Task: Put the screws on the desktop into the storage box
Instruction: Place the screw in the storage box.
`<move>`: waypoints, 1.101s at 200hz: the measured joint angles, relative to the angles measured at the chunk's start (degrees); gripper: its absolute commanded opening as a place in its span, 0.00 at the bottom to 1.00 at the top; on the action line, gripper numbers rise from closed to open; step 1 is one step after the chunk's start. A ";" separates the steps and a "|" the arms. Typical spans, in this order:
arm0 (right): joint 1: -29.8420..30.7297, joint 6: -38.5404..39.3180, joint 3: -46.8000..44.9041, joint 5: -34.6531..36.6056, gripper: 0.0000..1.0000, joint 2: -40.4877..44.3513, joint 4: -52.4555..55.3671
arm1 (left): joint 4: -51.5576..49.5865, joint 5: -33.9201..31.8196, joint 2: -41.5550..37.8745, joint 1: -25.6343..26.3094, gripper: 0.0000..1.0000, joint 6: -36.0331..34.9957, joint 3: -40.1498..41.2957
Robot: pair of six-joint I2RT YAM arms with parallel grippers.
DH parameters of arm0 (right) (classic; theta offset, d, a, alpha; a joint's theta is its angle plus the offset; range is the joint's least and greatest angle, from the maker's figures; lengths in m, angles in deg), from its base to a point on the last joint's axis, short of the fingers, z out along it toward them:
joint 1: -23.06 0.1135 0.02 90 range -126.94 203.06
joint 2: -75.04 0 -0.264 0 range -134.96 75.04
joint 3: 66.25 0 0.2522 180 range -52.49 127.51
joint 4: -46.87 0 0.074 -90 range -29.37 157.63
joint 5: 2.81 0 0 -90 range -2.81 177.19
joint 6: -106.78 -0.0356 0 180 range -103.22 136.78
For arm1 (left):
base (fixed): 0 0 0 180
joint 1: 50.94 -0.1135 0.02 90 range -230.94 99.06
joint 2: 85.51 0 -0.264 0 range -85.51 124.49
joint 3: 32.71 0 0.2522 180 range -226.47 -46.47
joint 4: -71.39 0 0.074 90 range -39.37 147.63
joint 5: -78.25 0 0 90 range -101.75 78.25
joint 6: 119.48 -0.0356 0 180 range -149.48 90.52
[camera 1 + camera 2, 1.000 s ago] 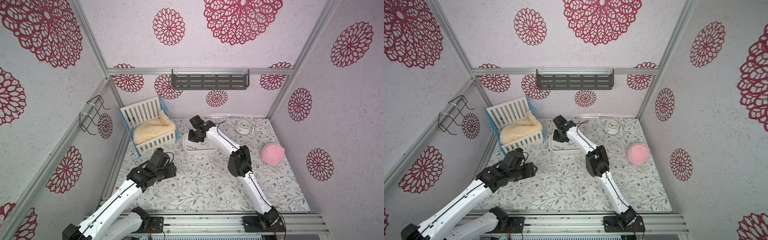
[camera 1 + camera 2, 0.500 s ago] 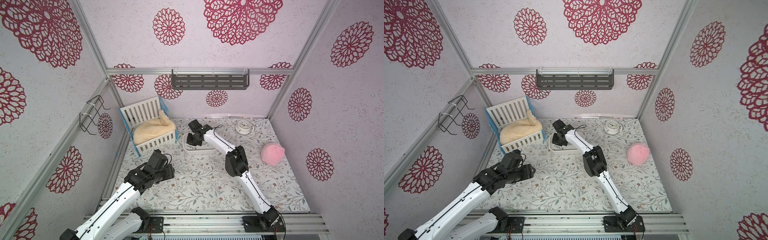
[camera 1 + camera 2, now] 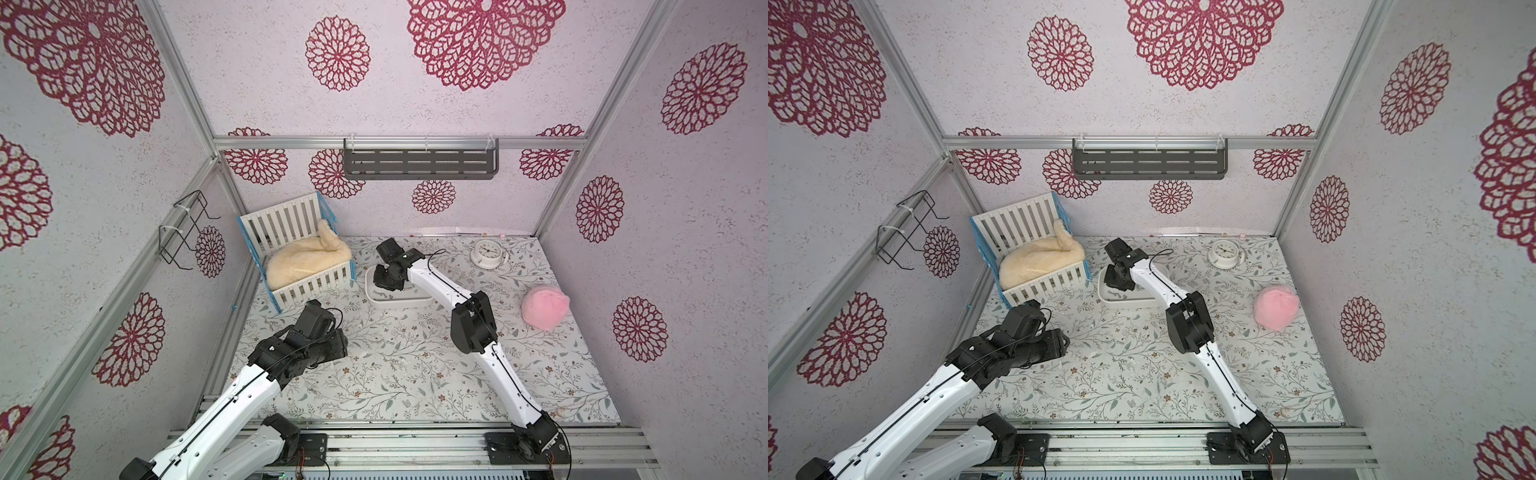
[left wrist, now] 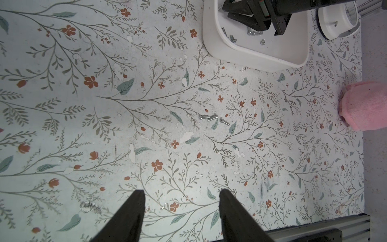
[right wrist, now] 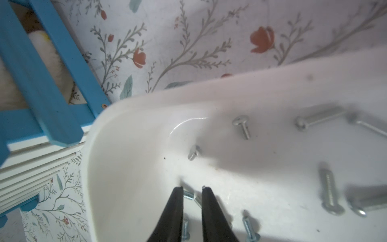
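The white storage box [image 3: 395,305] [image 3: 1129,303] sits at the back of the floral desktop [image 3: 415,374]. My right gripper [image 5: 192,188] [image 3: 386,282] reaches down inside the box [image 5: 146,98], its fingers a little apart, with a small screw [image 5: 188,196] loose in the gap just beyond the tips. Several screws [image 5: 241,125] lie on the box floor. My left gripper [image 4: 181,192] [image 3: 340,345] hovers open and empty over the desktop's left side. Three screws [image 4: 212,118] lie together on the desktop [image 4: 104,125] ahead of it, short of the box [image 4: 251,54].
A white slatted crib with blue edges [image 3: 299,257] holding a cream blanket stands left of the box. A white clock [image 3: 486,252] is at the back right, a pink plush [image 3: 544,307] on the right. A grey shelf [image 3: 419,164] hangs on the back wall.
My right gripper has dipped lower into the storage box and its fingers have parted. The left arm has pulled back slightly toward the front left.
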 measured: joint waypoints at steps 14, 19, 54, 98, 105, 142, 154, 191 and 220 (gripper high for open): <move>0.31 0.79 0.00 0.70 0.23 1.44 0.24 | -0.02 -0.02 0.28 0.00 0.62 0.00 -0.04; 0.39 1.16 0.00 1.01 0.24 2.25 0.33 | -0.07 -0.02 0.52 0.00 0.62 0.00 -0.11; 1.33 3.93 0.00 4.37 0.27 9.66 1.53 | -0.07 0.04 2.99 0.00 0.62 0.02 -0.46; 3.87 7.96 0.00 10.58 0.29 18.45 5.29 | -0.07 0.22 6.54 0.00 0.60 0.02 -1.68; 4.35 8.41 -0.79 11.67 0.29 19.69 5.51 | -0.07 0.28 6.97 0.02 0.59 0.02 -1.84; 6.19 9.73 -21.64 15.72 0.29 31.89 1.75 | 0.28 0.98 9.88 0.46 0.58 -0.09 -2.54; 6.19 9.64 -31.10 16.17 0.29 36.94 -0.50 | 0.59 1.20 11.06 0.74 0.58 -0.11 -2.56; 4.37 7.96 -51.36 17.51 0.29 48.74 -5.84 | 1.88 1.55 15.63 2.45 0.58 -0.22 -3.65; 3.45 6.38 -60.67 18.29 0.29 55.15 -8.94 | 3.41 1.60 19.21 3.72 0.58 -0.61 -5.51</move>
